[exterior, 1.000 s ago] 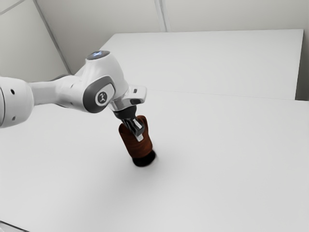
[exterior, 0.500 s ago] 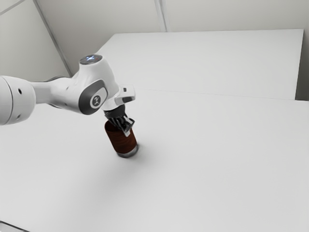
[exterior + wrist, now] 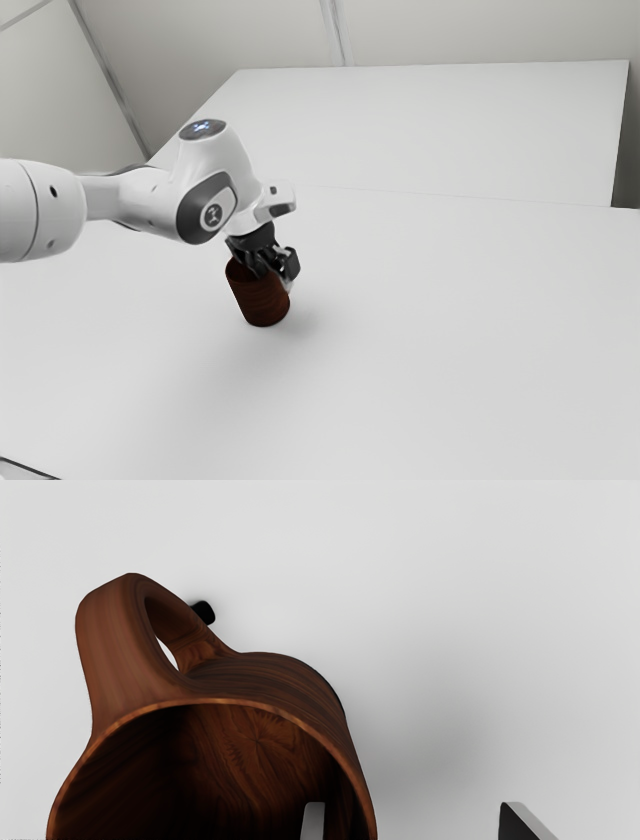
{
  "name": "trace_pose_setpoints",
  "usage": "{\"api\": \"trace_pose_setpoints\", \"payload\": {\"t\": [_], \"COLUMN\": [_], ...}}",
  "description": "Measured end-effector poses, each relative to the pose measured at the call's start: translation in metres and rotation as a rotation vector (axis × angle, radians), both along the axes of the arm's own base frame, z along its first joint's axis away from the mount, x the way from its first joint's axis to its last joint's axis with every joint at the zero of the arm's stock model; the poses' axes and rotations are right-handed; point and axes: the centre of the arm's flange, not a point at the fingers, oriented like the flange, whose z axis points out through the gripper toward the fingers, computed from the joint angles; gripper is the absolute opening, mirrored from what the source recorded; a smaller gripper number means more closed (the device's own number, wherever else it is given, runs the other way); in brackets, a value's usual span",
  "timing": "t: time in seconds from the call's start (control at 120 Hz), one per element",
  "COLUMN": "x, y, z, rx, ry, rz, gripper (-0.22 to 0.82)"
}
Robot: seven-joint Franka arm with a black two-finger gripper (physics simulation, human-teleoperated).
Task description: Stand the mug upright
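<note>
You're likely at release: gripper (image 3: 412, 815) spread, 1 finger (image 3: 314, 825) inside the mug (image 3: 260, 300), 1 outside, mug seemingly upright; lift clear without snagging its rim (image 3: 215, 701).

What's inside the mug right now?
Inside the mug, bare wood grain shows toward the bottom, and one finger of the open jaws crosses the mouth. Dark shadow and that finger hide parts; whether anything lies there, I can't tell.

The mug (image 3: 259, 302) is just under the gripper (image 3: 275, 274). One finger (image 3: 313, 822) is inside the mug, the other outside. The table (image 3: 450, 340) is below them all.
</note>
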Motion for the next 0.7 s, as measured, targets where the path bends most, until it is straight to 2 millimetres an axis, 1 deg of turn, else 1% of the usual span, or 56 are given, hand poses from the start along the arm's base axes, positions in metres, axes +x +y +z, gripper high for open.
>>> {"api": "trace_pose_setpoints", "payload": {"t": [0.108, 0.142, 0.167, 0.208, 0.275, 0.308, 0.383, 0.417, 0.45, 0.508, 0.558, 0.6, 0.65, 0.7], "x": [0.002, 0.003, 0.005, 0.013, 0.028, 0.036, 0.052, 0.055, 0.058, 0.057, 0.057, 0.058, 0.057, 0.056], "y": [0.008, 0.012, 0.014, 0.017, 0.022, 0.024, 0.029, 0.031, 0.033, 0.036, 0.037, 0.037, 0.035, 0.033], "z": [0.005, 0.010, 0.017, 0.037, 0.076, 0.097, 0.152, 0.173, 0.189, 0.204, 0.224, 0.237, 0.244, 0.248], "rx": [-0.006, -0.009, -0.013, -0.016, -0.020, -0.021, -0.023, -0.022, -0.020, -0.011, -0.004, 0.001, 0.006, 0.009], "ry": [-0.009, -0.016, -0.029, -0.056, -0.095, -0.115, -0.159, -0.169, -0.172, -0.158, -0.160, -0.154, -0.138, -0.121], "rz": [0.025, 0.033, 0.039, 0.045, 0.053, 0.053, 0.050, 0.046, 0.040, 0.026, 0.013, 0.001, -0.014, -0.030], "gripper": [0.46, 0.48, 0.49, 0.51, 0.54, 0.55, 0.57, 0.57, 0.58, 0.58, 0.59, 0.59, 0.59, 0.60]}}
